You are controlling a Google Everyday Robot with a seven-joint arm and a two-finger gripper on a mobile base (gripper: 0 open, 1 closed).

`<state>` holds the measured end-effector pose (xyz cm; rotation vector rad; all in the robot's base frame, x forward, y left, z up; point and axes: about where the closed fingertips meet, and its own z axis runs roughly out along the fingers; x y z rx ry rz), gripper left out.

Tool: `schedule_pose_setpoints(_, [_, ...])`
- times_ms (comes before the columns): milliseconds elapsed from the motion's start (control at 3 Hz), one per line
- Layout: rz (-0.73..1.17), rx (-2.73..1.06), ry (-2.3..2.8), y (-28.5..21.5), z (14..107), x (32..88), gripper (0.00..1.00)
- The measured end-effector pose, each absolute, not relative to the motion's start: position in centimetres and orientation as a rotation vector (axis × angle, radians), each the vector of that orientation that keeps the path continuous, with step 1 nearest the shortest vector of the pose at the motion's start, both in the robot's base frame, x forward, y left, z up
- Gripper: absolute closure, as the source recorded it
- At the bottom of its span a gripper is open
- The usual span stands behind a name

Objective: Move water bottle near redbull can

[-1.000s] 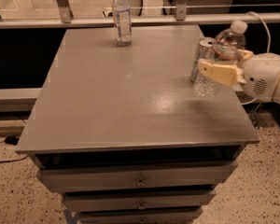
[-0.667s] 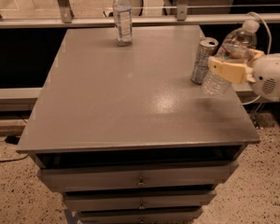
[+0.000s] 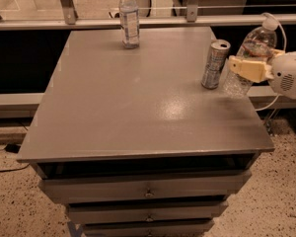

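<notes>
The placing step is in hand: the hand (image 3: 242, 68), reaching in from beyond the right edge of the worktop (image 3: 138, 107), is closed around the lower body of the water bottle (image 3: 255, 42). It holds the bottle tilted, cap leaning away to the right and base down at the right edge. The redbull can (image 3: 215, 63) stands upright just beside the bottle on its left, near the right edge and towards the far right corner, apart from the bottle by a narrow gap. The bottle looks close enough to the can already, so the next move probably calls for righting it, settling its base fully on the worktop and not over the edge, then letting go without knocking the can. Whether the base touches the surface I cannot tell. The water bottle is capped and clear; its fill level is not readable. The can's silver top shows, opened or not I cannot say. A second capped bottle (image 3: 129, 18) stands at the far edge.
</notes>
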<state>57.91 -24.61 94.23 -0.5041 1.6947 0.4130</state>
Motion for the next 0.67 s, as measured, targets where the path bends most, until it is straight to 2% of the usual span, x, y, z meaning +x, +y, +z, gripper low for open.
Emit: schedule_pose_setpoints(667, [0.429, -0.521, 1.709, -24.2, 93.0, 60.1, 1.0])
